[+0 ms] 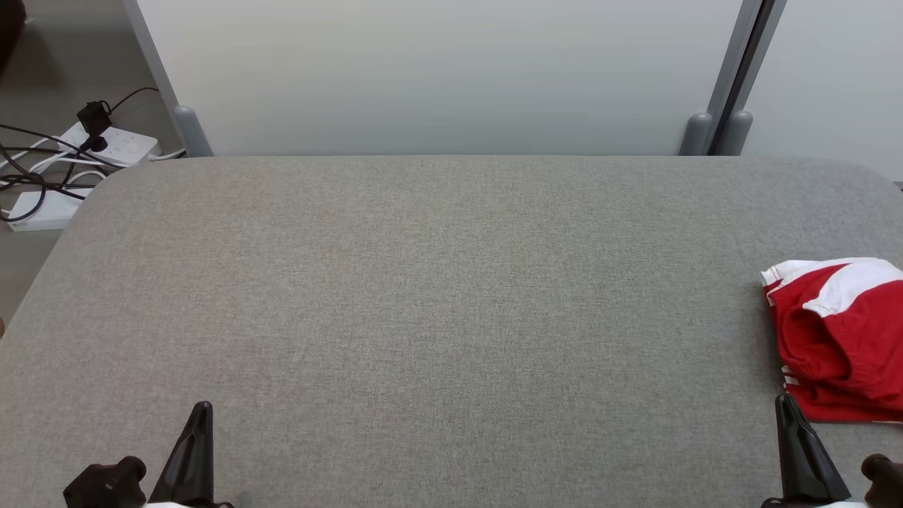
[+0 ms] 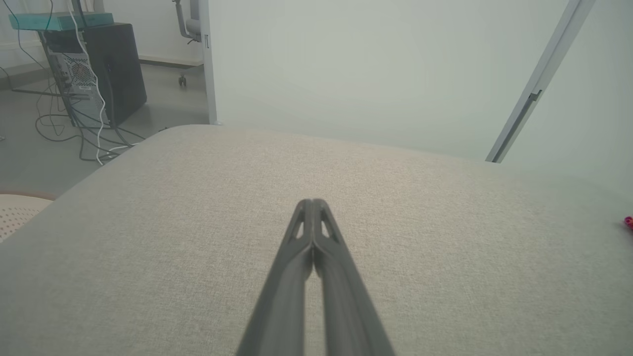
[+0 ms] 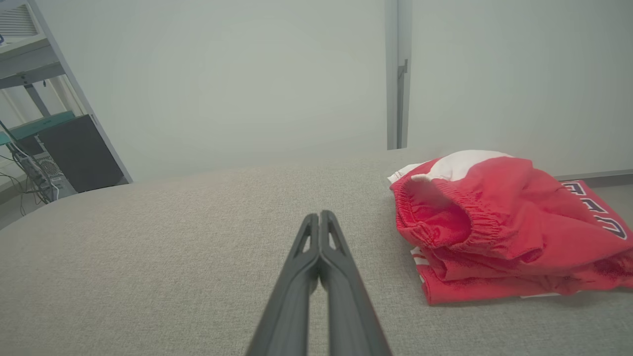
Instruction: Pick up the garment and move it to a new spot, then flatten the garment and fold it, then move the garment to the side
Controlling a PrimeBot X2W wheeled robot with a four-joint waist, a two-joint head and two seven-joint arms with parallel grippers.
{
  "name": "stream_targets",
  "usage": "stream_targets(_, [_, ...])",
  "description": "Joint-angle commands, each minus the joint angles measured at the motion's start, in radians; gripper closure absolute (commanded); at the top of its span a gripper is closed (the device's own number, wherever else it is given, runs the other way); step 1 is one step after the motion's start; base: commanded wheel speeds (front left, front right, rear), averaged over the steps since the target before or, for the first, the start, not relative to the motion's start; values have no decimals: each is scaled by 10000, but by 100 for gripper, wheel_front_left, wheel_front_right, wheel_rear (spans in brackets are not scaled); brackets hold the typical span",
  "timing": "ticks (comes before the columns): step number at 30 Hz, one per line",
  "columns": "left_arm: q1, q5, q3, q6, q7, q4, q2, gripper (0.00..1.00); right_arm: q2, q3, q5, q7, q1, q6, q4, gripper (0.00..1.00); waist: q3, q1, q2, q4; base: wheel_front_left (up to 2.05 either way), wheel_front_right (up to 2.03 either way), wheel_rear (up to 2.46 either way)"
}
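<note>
Head view looks steeply down on grey table (image 1: 423, 282). Both wrist views low over it, facing the far wall (image 2: 371, 74). Head and right wrist share red garment (image 3: 494, 222).

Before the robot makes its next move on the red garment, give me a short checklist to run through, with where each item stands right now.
1. Left gripper empty: ok, fingers shut together, nothing between them.
2. Right gripper ready to grasp: not ok, it is shut and empty and would need to open.
3. Garment on the table: ok, it lies at the right side and neither gripper holds it.
4. Garment flat: not ok, it is bunched in layers with the elastic waistband gaping.
5. Room to spread it: ok, there is broad grey surface to its left.
6. Garment inside the table's edge: cannot tell, its far side runs out of the head view.
</note>
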Motion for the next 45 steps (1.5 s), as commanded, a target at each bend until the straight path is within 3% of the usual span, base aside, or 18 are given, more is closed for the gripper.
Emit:
stream_targets(1, [-301,-267,270,-163,64,-150,102,100,-124,33,378,89,-272,0,-129,100,12,1,0,-4,0,0,0])
stream_targets(45, [-1078,-4000,1625,-1483,1265,709,-1133,100,-305,90,5733,1068,-1141,-1,528,100,79,-5,0,-97,0,0,0])
